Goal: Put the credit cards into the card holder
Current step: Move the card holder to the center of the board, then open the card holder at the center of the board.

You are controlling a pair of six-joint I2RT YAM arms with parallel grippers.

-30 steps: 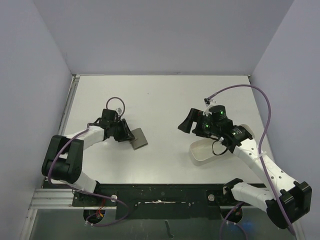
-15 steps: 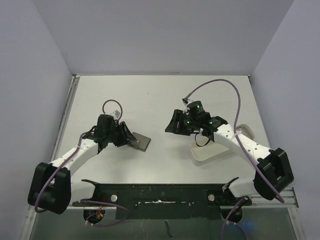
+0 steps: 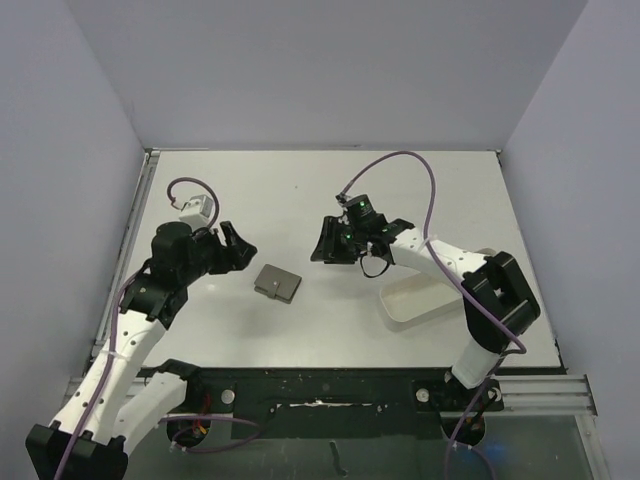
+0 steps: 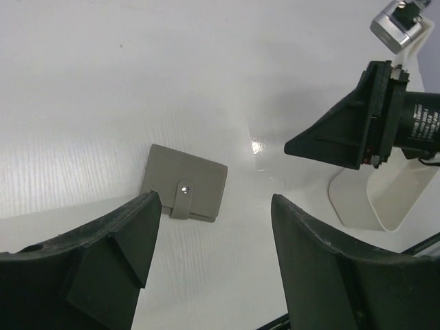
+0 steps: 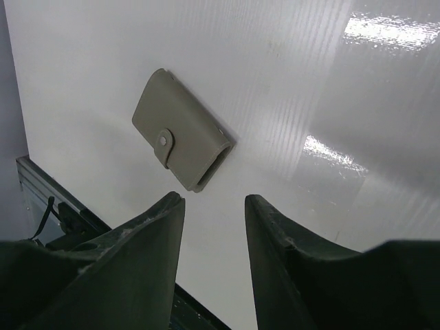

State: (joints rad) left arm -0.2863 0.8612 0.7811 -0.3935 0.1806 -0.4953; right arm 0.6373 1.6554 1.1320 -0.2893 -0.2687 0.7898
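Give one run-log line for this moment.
left gripper: open, empty | right gripper: open, empty | card holder: closed, untouched

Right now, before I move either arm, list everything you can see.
card holder: one, grey-olive, closed and clasped, flat on the table between the grippers
tray: one, white, on the table's right side
credit cards: none visible in any view
table: one, white
left gripper: one, black, open, holding nothing, left of the card holder
right gripper: one, black, jaws apart, holding nothing, right of the card holder
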